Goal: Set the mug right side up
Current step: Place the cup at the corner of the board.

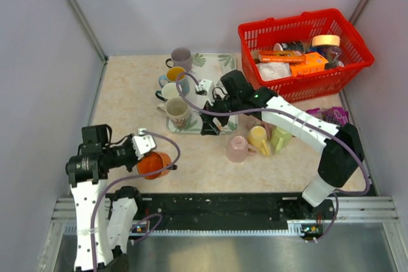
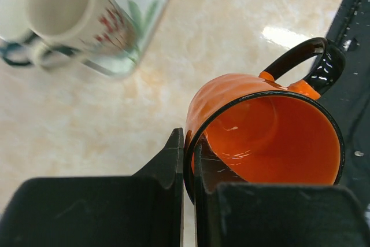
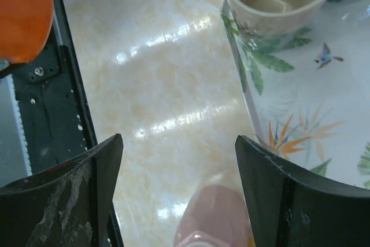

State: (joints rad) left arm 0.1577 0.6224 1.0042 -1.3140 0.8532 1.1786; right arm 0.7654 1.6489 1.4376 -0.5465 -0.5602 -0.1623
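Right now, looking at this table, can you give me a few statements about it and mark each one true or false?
1. The left pincer grips the orange mug by its rim. True.
2. The right pincer holds a mug. False: it is open and empty.
3. The basket is blue. False: it is red.
4. The orange mug has a black handle. True.
5. The tray is bare. False: several mugs stand on it.
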